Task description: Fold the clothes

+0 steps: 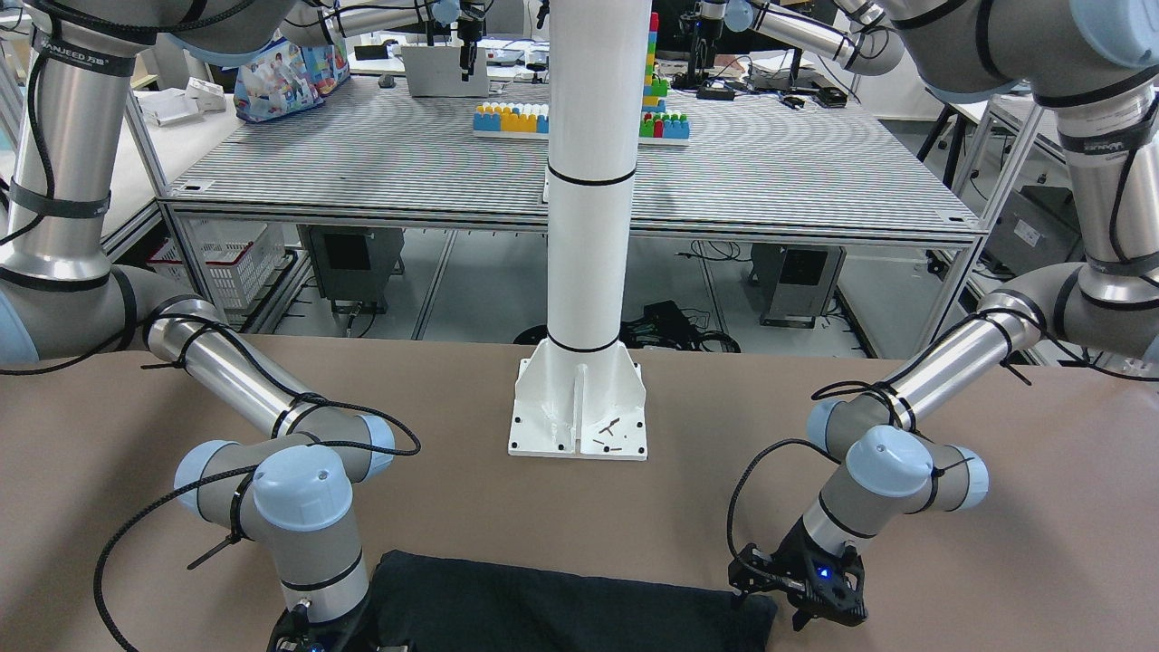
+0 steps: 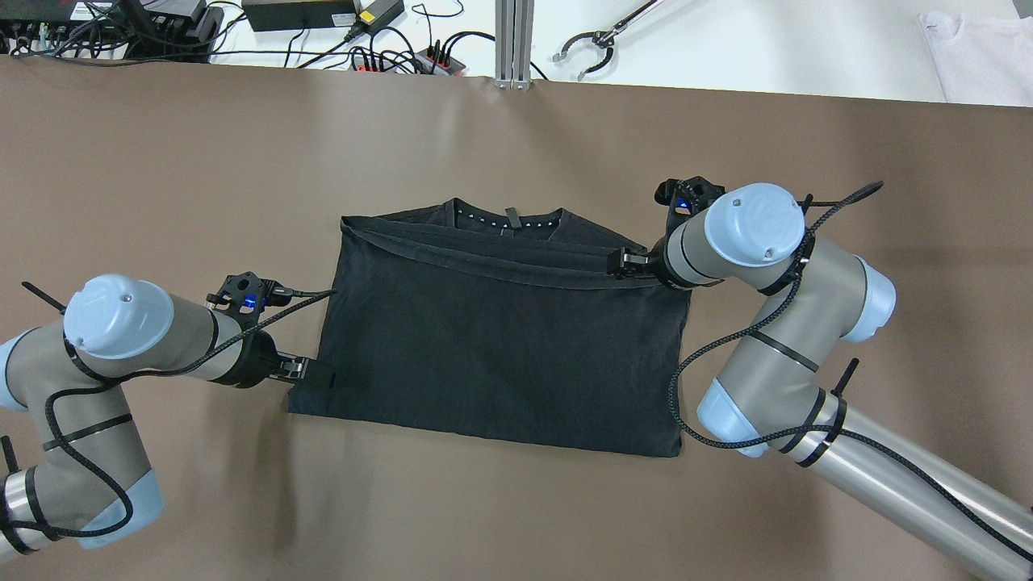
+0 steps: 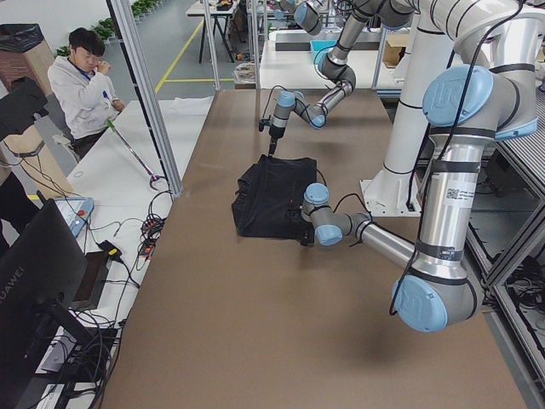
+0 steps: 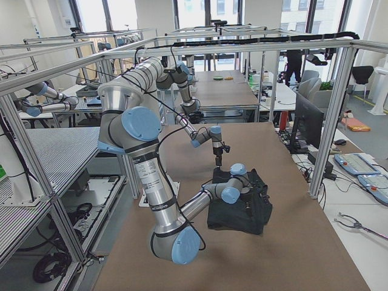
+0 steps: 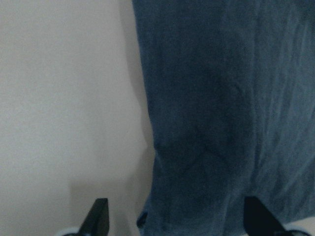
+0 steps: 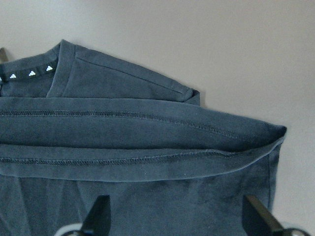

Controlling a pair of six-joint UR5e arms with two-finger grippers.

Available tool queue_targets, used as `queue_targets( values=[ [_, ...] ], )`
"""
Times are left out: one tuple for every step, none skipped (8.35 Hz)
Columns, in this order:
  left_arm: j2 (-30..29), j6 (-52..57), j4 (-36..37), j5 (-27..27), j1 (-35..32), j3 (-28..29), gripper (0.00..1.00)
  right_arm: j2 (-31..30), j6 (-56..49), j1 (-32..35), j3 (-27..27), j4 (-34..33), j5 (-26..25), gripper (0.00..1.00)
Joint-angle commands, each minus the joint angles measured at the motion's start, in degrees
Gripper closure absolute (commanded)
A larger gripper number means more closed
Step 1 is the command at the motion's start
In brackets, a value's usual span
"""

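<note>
Holding the left tool (image 2: 311,371) low at the near left corner of the clothes (image 2: 500,347), fingers (image 5: 100,219) spread apart, with the fabric's left edge showing between them and nothing clamped. Lying flat in the middle of the brown worktop (image 2: 161,161), black, with a hemmed edge (image 2: 484,260) running across it toward the far side. Holding the right tool (image 2: 625,262) at the right end of that hemmed edge, farther out, its tips likewise apart above the cloth. Showing the collar (image 2: 507,216) at the far edge, past the hem.
</note>
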Motion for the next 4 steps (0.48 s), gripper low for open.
queue_targets(
  values=[
    [0.2, 0.3, -0.4, 0.0, 0.59, 0.1, 0.57, 0.03, 0.0, -0.12, 0.04, 0.09, -0.14, 0.06],
    [0.2, 0.3, -0.4, 0.09, 1.29, 0.19, 0.65, 0.03, 0.0, -0.12, 0.04, 0.0, -0.14, 0.06],
    [0.2, 0.3, -0.4, 0.09, 1.38, 0.62, 0.64, 0.03, 0.0, -0.12, 0.04, 0.0, -0.14, 0.06],
    [0.2, 0.47, -0.4, 0.09, 1.29, 0.97, 0.59, 0.03, 0.0, -0.12, 0.04, 0.0, -0.14, 0.06]
  ],
)
